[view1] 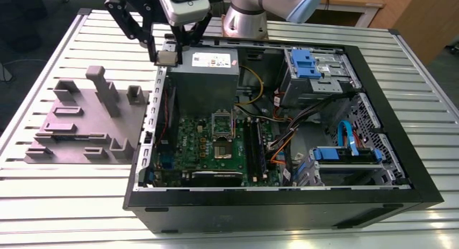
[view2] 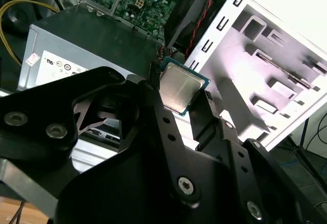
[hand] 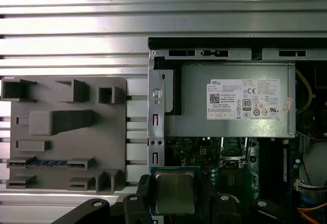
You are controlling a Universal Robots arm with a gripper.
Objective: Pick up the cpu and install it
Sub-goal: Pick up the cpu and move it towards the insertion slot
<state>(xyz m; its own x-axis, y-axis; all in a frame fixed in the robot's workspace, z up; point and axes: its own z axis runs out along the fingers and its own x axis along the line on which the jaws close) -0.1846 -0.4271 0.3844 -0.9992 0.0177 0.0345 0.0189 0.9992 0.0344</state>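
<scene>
One cpu (view2: pixel 179 87) clamped in my tool (view1: pixel 166 57) (metal top visible), hovering over the case (view1: pixel 287 206) rim beside the power supply (view1: pixel 204 79).

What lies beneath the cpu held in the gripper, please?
Around the cpu, shut in the gripper, the first wrist view shows the case wall and motherboard; whatever lies directly beneath is hidden by it.

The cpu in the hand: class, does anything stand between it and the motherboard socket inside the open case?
Nothing visible does. The hand grips the cpu above the case edge, beside the grey power supply. The case's upper side is open, and the socket lies in plain view past the supply.
</scene>
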